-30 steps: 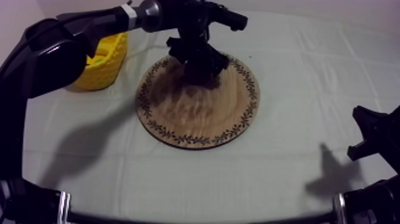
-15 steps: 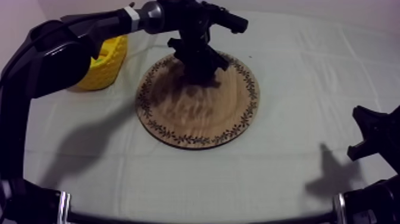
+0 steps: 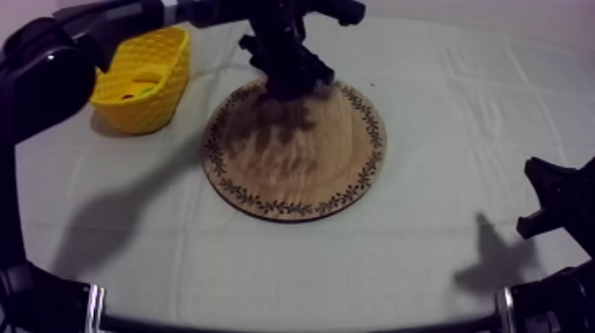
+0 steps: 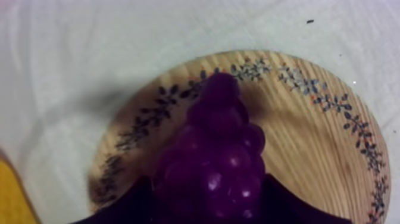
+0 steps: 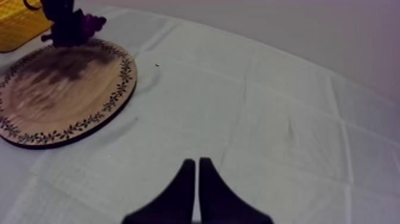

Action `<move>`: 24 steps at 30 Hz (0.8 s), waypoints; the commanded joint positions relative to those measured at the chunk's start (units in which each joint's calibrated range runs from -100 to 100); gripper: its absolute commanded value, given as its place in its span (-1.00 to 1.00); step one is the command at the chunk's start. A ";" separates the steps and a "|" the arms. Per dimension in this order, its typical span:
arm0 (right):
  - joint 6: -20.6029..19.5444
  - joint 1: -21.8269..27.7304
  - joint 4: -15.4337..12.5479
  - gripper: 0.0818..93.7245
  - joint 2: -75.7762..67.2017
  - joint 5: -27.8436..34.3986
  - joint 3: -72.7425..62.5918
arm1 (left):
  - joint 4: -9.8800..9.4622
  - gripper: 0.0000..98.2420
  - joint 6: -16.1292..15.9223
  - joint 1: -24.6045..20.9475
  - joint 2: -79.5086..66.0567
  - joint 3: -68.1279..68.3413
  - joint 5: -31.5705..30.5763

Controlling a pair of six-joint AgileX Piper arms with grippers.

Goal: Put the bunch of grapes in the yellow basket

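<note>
A: Where is the left gripper [image 3: 288,81], and what is its state?
B: The arm comes in from the upper left. The gripper is over the far rim of the wooden board [image 3: 297,173]. Its fingers [image 4: 122,205] are clamped on the bunch of grapes [image 4: 217,158], one black finger on each side of the bunch's wide end.

A: How does the bunch lie?
B: In the left wrist view, the narrow tip points away from the fingers, toward the board's patterned rim. It is purple and glossy. The bunch is above the board, not in the yellow basket [image 3: 142,80].

A: Is it touching the wood?
B: Cannot tell. A dark shadow [image 3: 266,133] lies on the wood just beside the gripper.

A: And the basket?
B: It stands open side up on the cloth [image 3: 443,133], on the robot's left of the board, near it but not touching. The right wrist view shows it just behind the left gripper and the grapes.

A: What about the right gripper [image 5: 194,190]?
B: Its fingers are pressed together in a narrow wedge with nothing between them. It is high over bare cloth, well apart from the board. In the top view it sits at the lower right edge.
</note>
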 commanded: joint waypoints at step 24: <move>-0.02 0.00 0.01 -0.99 -0.01 0.00 -0.03 | -2.91 0.00 -0.83 -12.08 -44.38 32.77 -0.45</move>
